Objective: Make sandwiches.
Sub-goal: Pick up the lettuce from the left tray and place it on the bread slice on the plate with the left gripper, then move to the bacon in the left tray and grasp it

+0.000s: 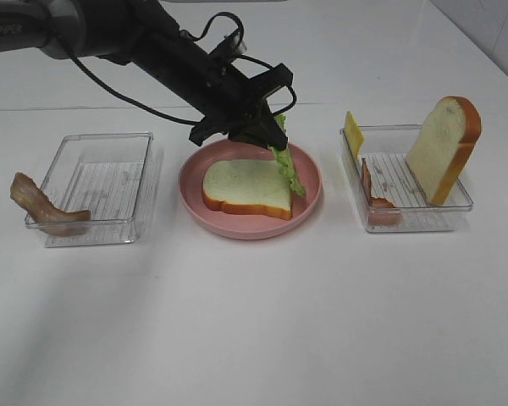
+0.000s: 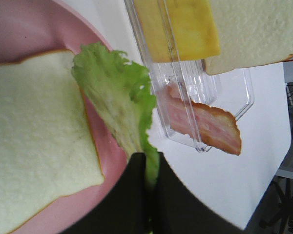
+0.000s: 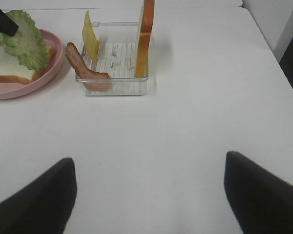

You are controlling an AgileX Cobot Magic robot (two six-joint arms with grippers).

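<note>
White table (image 1: 254, 338): supports all items; pink plate (image 1: 191, 173) near centre, taken as reference.

Left arm (image 1: 152, 42): reaches in from the far left, ends above the far rim of the pink plate.

Left container (image 1: 110, 137): clear, sits just left of the pink plate, apart from it.

Right container (image 1: 406, 227): clear, sits just right of the pink plate, apart from it.

Left gripper (image 2: 149, 163): closed, pinches the upper end of the lettuce leaf (image 1: 286, 165).

Right gripper (image 3: 147, 158): spread wide, holds nothing, hovers over bare table well apart from the pink plate.

Flat bread slice (image 1: 245, 186): lies on the pink plate; 1 slice only.

Upright bread slice (image 1: 440, 148): leans inside the right container, at the end farthest from the pink plate.

Lettuce leaf: hangs tilted over the right edge of the flat bread slice, above the pink plate; contact with the bread not determinable.

Left bacon strip (image 1: 38, 203): drapes over the left container's wall farthest from the pink plate, partly outside.

Right bacon strip (image 1: 377, 199): leans over the right container's wall nearest the pink plate.

Cheese slice (image 1: 353, 134): stands on edge at the right container's far corner nearest the pink plate.
</note>
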